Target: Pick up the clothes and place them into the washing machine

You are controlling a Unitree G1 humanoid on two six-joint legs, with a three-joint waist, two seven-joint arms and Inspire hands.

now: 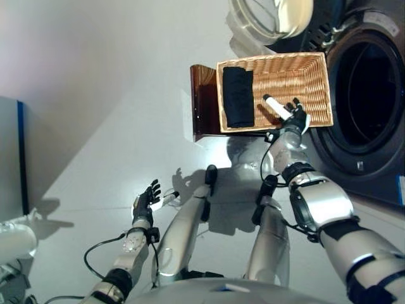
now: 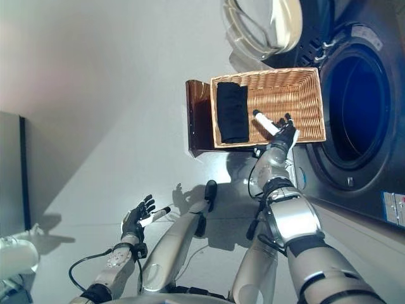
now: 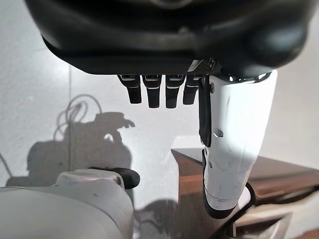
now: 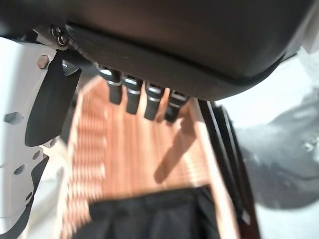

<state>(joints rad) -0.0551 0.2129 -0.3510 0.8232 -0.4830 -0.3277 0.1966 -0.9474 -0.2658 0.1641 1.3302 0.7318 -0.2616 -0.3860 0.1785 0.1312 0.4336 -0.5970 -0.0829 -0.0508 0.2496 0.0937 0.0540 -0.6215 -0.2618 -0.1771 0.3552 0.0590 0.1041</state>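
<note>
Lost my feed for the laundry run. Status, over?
Right hand open over the wicker basket, holding nothing. Left hand open, idle, low at the side. Black garment folded in basket, untouched. Washing machine door open, path clear.

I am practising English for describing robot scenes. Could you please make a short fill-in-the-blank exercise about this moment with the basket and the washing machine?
1. The folded black garment lies inside the wicker ____.
2. The right hand is over the basket with its fingers ____, holding nothing.
3. The washing machine door is ____.
4. The left hand hangs low over the ____, far from the basket.

Missing words: basket; open; open; floor
</note>
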